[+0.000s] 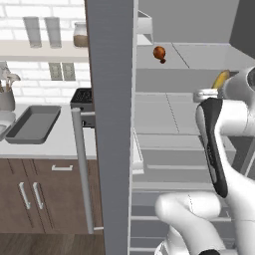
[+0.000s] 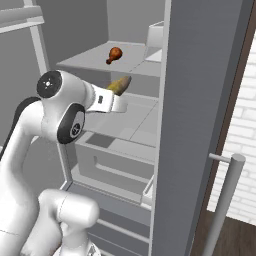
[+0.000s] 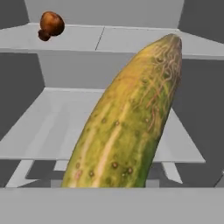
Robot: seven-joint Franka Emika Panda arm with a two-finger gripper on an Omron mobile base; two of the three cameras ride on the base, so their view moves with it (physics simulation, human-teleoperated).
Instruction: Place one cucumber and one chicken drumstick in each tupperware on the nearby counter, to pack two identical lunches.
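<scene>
End effector (image 2: pixel 120 95) grasps the yellow-green cucumber (image 3: pixel 131 118) inside the open fridge, above a grey shelf (image 3: pixel 52 127).

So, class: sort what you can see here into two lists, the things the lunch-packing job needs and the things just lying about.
Part of the job:
- cucumber, held in the gripper
- chicken drumstick on the upper fridge shelf
- tupperware, the dark grey tray
- counter

Just lying about:
- toaster
- jars on the wall shelf
- fridge door
</scene>
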